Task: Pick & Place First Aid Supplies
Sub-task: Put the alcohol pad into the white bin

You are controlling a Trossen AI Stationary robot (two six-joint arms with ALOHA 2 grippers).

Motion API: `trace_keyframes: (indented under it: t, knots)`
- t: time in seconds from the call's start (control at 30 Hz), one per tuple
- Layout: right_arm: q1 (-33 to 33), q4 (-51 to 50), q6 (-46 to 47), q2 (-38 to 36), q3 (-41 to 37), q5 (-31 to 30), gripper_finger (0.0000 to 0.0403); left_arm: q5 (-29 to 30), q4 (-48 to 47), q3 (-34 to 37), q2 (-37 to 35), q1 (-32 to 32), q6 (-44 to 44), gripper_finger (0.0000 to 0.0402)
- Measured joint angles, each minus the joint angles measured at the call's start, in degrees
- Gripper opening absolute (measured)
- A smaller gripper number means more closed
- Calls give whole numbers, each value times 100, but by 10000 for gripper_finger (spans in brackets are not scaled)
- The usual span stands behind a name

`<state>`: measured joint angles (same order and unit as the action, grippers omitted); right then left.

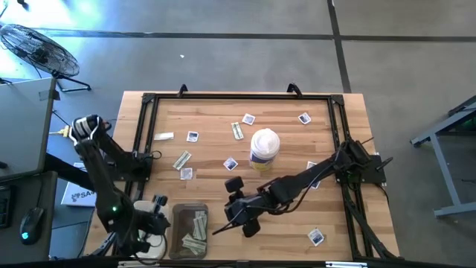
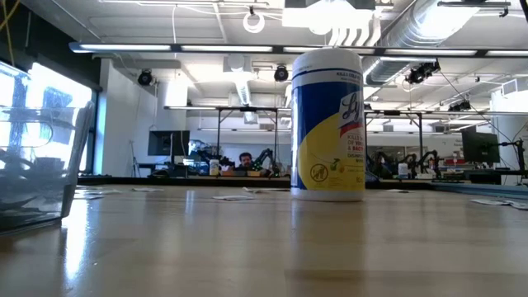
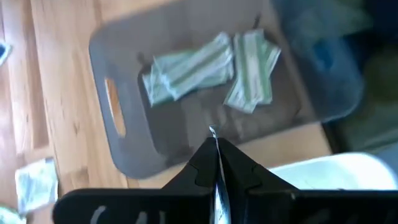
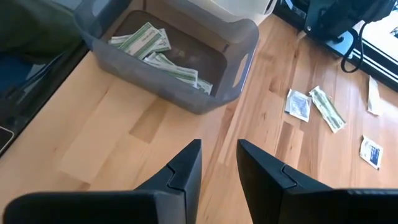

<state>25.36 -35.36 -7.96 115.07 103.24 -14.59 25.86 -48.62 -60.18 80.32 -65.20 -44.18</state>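
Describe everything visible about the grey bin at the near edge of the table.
The grey bin is a translucent, smoky plastic tub, rectangular with rounded corners and a slot handle cut into an end wall. It sits upright on the wooden table between the two grippers, touched by neither. Inside lie several pale green-white strip packets, loosely piled; no square packets show in it.

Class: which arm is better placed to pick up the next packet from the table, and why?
Probably the right. The right gripper is open and empty over the wood, nearer the loose packets. The left gripper is shut beside the bin.
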Motion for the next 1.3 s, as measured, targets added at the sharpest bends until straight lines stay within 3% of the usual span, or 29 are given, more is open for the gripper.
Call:
trace_keyframes:
  t: [0.17,0.43,0.67,0.97,1.3]
  knots:
    - [-35,7,146,0,0,98,94,-336,-396,0,325,-61,-502,0]
    - [-41,-77,601,0,0,149,94,172,-1383,46,325,-534,-1390,0]
    - [24,-117,646,1,-1,146,94,196,-810,555,325,-447,-1666,0]
    - [16,-83,622,2,0,122,94,-279,-498,898,324,-45,-1762,4]
    - [-2,-83,608,2,0,206,94,-867,-442,879,323,199,-1765,66]
